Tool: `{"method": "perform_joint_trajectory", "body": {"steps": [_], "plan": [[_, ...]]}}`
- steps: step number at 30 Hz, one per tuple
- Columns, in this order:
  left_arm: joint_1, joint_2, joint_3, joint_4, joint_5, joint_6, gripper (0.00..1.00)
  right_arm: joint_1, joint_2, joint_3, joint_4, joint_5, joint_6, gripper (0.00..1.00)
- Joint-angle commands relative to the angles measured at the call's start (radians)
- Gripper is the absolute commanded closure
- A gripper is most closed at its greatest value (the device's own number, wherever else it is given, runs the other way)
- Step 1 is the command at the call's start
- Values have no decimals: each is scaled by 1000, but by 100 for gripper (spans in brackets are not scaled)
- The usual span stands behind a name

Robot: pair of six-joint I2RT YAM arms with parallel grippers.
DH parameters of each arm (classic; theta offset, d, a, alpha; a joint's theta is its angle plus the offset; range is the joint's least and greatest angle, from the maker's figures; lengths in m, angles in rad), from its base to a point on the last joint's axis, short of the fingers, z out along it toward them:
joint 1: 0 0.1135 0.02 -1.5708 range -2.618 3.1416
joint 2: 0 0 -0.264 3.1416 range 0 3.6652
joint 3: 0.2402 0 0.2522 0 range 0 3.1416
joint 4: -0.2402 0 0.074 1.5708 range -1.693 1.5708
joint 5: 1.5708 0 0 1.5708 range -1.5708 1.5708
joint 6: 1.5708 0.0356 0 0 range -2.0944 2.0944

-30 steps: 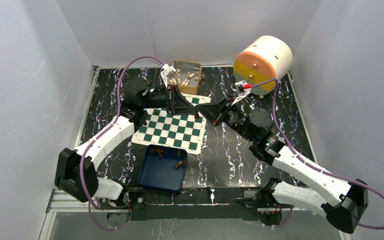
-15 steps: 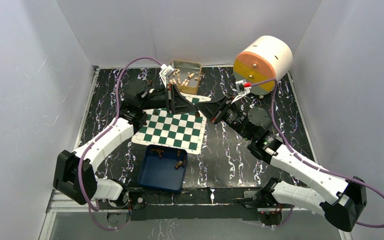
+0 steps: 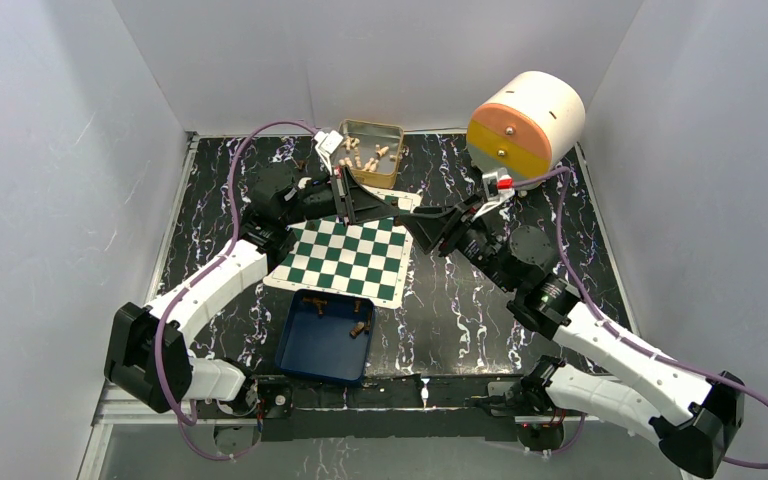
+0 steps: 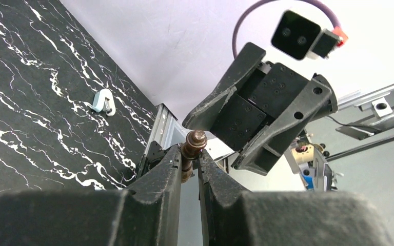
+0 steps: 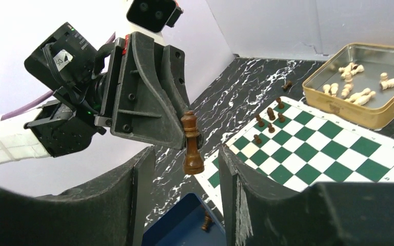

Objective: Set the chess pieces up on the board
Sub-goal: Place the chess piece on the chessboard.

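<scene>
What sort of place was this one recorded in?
Probably a lab robot test cell: plain white walls box in a black, white-veined tabletop, two white robot arms are bolted at its near edge, and a green-and-white checkered chess mat lies on it.

- The left gripper and right gripper meet tip to tip over the far-right corner of the board, with a dark king between them.
- The left arm crosses the far-left corner, above standing chess pieces.
- A gold tin sits beyond the far edge, and a blue tray just beside the near edge.
- The board's middle squares and the table to its right lie open.
</scene>
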State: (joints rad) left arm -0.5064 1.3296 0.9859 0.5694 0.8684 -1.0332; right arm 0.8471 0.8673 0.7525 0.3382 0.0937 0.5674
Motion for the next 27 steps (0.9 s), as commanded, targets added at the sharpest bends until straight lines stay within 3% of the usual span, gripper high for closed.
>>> {"method": "perform_joint_trajectory", "body": {"steps": [1, 8, 15, 20, 23, 27], "plan": [[-3, -50, -3, 58, -38, -32, 100, 6, -16, 11, 10, -51, -201, 45], [-4, -50, 3, 87, -33, -73, 100, 6, 56, 95, -27, -122, -355, 46], [-6, -46, -6, 112, -34, -93, 100, 4, 95, 121, 7, -120, -375, 49], [-7, -46, -13, 112, -21, -103, 100, 6, 90, 111, 28, -102, -388, 74], [-6, -55, -21, 106, -5, -109, 99, 6, 83, 94, 24, -113, -414, 85], [-6, -91, -11, -34, -19, -50, 66, 6, 66, 77, -9, -167, -464, 88]]}}
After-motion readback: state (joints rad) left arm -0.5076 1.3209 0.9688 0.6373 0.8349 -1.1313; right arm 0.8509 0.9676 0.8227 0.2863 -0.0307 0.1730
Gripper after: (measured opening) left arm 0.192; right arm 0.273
